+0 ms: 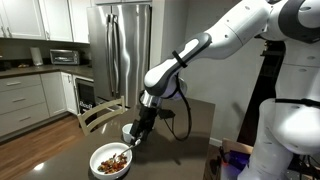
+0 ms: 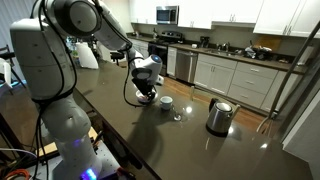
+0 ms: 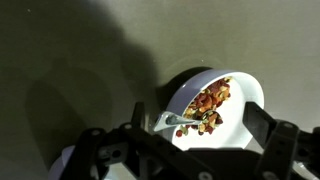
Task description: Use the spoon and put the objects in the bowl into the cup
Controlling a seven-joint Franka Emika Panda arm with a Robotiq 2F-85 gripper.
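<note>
The wide white bowl (image 1: 98, 166) stands on the dark table and holds a heap of brown and reddish bits (image 1: 114, 158). In the wrist view the bowl (image 3: 245, 92) lies straight below, with the bits (image 3: 210, 100) inside it. The silver spoon (image 3: 170, 119) lies in the bowl, one end at the far-right rim and the rest under the bits. My gripper (image 3: 195, 122) hovers just over the bowl's far rim (image 1: 137, 135), its fingers apart on either side of the spoon. The small white cup (image 2: 166, 102) stands beside the gripper (image 2: 147, 96).
A steel kettle (image 2: 219, 116) and a small clear glass (image 2: 177, 116) stand on the table beyond the cup. A wooden chair (image 1: 100, 113) is at the table's edge. Kitchen cabinets and a steel fridge (image 1: 120, 50) are behind.
</note>
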